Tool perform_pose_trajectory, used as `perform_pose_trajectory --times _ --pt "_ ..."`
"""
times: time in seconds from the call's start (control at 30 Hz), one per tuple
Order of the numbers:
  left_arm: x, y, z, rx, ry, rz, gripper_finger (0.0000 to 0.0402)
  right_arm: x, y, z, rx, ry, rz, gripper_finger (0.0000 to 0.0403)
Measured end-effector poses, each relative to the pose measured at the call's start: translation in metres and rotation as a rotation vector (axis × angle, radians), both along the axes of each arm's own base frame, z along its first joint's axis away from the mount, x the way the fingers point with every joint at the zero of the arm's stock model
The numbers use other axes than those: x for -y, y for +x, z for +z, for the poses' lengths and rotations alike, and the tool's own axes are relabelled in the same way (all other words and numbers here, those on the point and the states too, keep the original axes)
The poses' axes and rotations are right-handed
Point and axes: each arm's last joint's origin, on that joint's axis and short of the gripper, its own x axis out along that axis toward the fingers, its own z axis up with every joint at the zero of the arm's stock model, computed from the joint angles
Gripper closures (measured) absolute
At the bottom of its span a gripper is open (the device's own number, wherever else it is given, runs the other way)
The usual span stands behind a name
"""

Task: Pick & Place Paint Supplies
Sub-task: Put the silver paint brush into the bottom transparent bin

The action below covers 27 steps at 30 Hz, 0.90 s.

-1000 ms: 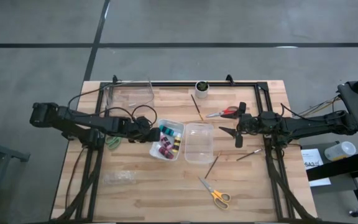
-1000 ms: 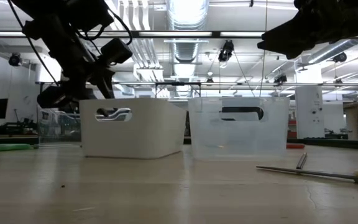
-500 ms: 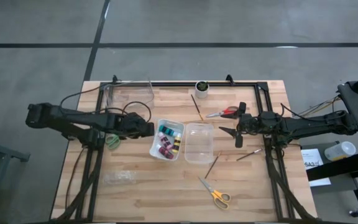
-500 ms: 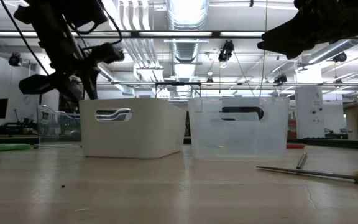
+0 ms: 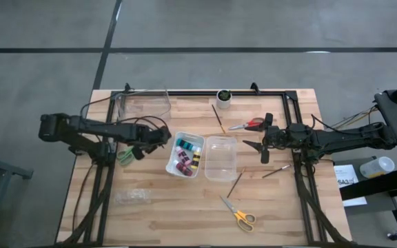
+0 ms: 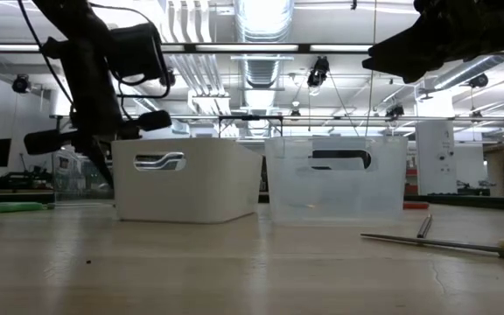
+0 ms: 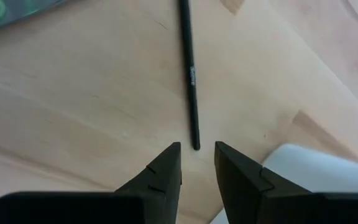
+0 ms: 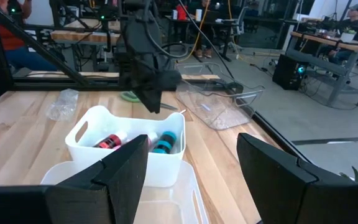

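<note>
My left gripper (image 5: pixel 163 136) hovers over the wood just left of the white bin (image 5: pixel 171 164), its fingers a narrow gap apart (image 7: pixel 197 152). A thin dark brush (image 7: pixel 190 68) lies flat on the table, its near end just ahead of those fingertips. Paint bottles (image 5: pixel 185 154) lie in the white bin, a teal one (image 8: pixel 165 142) and a red one (image 8: pixel 108 142) among them. My right gripper (image 5: pixel 259 147) waits part open (image 8: pixel 194 180) right of the clear bin (image 5: pixel 220 170). Red scissors (image 5: pixel 250 125) and yellow scissors (image 5: pixel 240 216) lie on the table.
More brushes (image 5: pixel 218 118) (image 5: pixel 235 184) (image 5: pixel 276 171) lie around the clear bin. A white cup (image 5: pixel 224 96) and a clear tub (image 5: pixel 143 103) stand near the far edge. A green item (image 5: pixel 125 156) and a plastic bag (image 5: pixel 131 198) lie left of the bins.
My left gripper has drawn back from the white bin a little toward the table's far edge and has turned about. My right arm has kept still.
</note>
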Motion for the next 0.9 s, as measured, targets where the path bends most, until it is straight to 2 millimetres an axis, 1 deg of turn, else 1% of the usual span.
perform_pose_trajectory --times 0.17,0.37,0.53,0.7,0.9 --pt "-0.001 0.001 -0.004 -0.002 -0.018 0.082 0.0299 0.0 0.0 0.0 0.0 0.0 0.0 0.0159" --pt "-0.007 0.005 -0.013 -0.021 0.022 0.118 0.0299 0.0 0.0 0.0 0.0 0.0 -0.001 0.0159" --pt "-0.015 0.01 -0.022 -0.035 0.025 0.086 0.0299 0.0 0.0 0.0 0.0 0.0 0.0 0.0159" --pt "-0.02 0.012 -0.03 -0.059 -0.011 0.088 0.0299 0.0 0.0 0.0 0.0 0.0 0.0 0.0159" --pt "-0.022 0.012 -0.032 -0.065 -0.019 0.095 0.0299 0.0 0.0 0.0 0.0 0.0 0.0 0.0159"
